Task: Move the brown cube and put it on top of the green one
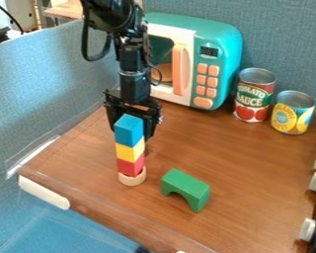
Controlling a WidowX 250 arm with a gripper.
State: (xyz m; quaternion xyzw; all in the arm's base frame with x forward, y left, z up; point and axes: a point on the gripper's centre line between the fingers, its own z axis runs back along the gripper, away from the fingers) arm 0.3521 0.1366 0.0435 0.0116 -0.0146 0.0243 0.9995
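"Three coloured blocks stand in one column: blue (129, 129) on top, then yellow (130, 149), then red (130, 168). Where's our brown cube?"

"I see no brown cube as such. The nearest match is the pale wooden piece (129, 181) under the red block, rounded, resting on the table (253, 163)."

"And the green one?"

"The green arch (188, 188), beside the column, its back bare."

"What are the fingers (152, 126) doing?"

"They're spread apart, low behind the column. I can't tell whether either one touches it."

"So which step is this?"

"Still the approach, I'd judge; nothing brown sits on the green arch."

"Next move?"

"If the wooden piece is meant, the blocks above are the trouble. Pulling it out would likely topple them, so I'd lift them off first, blue downward, setting each aside. Then grip the wooden piece low, raise it, and lower it squarely onto the arch's back."
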